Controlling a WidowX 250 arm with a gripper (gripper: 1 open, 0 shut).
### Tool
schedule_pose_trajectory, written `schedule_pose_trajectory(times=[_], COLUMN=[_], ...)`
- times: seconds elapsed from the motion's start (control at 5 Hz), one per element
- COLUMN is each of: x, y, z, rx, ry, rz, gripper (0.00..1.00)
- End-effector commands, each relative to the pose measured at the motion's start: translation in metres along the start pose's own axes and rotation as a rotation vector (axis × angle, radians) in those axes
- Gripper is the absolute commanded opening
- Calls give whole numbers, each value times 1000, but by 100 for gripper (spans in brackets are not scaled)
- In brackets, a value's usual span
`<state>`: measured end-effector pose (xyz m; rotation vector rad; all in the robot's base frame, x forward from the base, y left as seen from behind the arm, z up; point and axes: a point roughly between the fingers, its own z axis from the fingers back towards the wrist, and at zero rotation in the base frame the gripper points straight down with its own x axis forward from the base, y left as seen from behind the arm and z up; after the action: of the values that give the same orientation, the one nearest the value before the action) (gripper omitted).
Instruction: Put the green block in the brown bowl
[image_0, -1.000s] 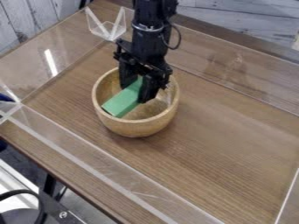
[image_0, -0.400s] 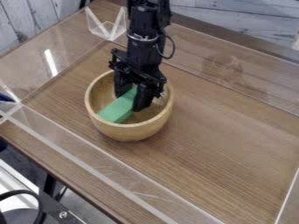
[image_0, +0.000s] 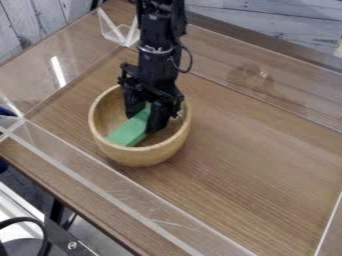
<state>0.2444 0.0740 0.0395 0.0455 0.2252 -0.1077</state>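
Tabletop without any readable writing

Gripper Down in Wooden Bowl with Green Block

The light-brown wooden bowl sits on the brown wooden table. Inside it lies the green block, slanting, with one end toward the near left of the bowl and the other reaching up to the black gripper. The gripper comes down into the bowl from above, its jaws apart with the block between them; whether they grip the block is hard to tell. The black robot arm rises from there out of the top of the view. Clear tape runs along the table, left of the bowl and nearer the camera. Black cables show in the bottom left corner.
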Motion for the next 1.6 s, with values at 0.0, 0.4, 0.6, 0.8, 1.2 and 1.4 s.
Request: schedule_pose_trajectory(times=[0.0, 0.4, 0.6, 0.8, 1.2, 1.4], x=[2, -4, -3, -2, -6, -9], y=[-1, -3, -4, -6, -7, -10], z=[13, 7, 6, 6, 16, 29], rx=[43, 5, 0, -5, 8, 19], ry=[-48, -99, -122, -144, -135, -125], rz=[-30, -60, -65, -70, -97, -97], gripper=[0, 0, 0, 0, 100, 100])
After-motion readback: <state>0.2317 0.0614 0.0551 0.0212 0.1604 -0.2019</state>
